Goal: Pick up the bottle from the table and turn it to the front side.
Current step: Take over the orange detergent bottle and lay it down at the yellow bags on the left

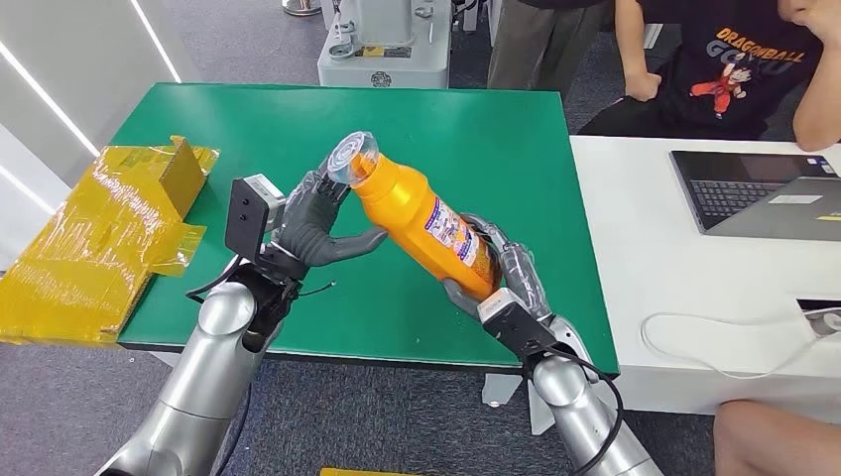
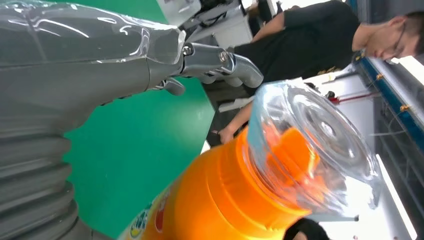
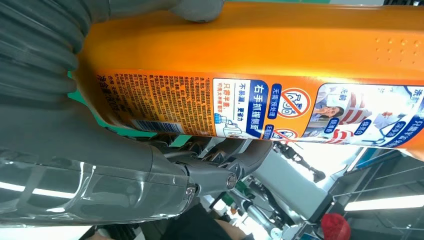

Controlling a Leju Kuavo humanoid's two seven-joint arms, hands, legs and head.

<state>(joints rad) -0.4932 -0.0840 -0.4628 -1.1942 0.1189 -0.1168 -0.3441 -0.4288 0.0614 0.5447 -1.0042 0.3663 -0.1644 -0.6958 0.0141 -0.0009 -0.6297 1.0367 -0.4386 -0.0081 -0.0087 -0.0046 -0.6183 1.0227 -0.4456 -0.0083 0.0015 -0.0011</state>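
Note:
An orange bottle (image 1: 426, 223) with a clear cap (image 1: 354, 159) hangs tilted above the green table (image 1: 298, 119), cap toward the far left. My right hand (image 1: 501, 278) grips its lower body, and the printed label (image 3: 250, 107) faces that wrist's camera. My left hand (image 1: 317, 223) cups the neck: the fingers (image 2: 220, 60) stand spread behind the cap with a gap, and the thumb reaches under the bottle's shoulder. Up close, the bottle (image 2: 225, 200) and its clear cap (image 2: 310, 145) lie below those fingers.
A crumpled yellow-taped cardboard box (image 1: 109, 228) lies over the table's left edge. A white desk (image 1: 645, 228) with a laptop (image 1: 754, 188) and a cable adjoins on the right. A person sits behind it, and a grey machine base (image 1: 387, 50) behind the table.

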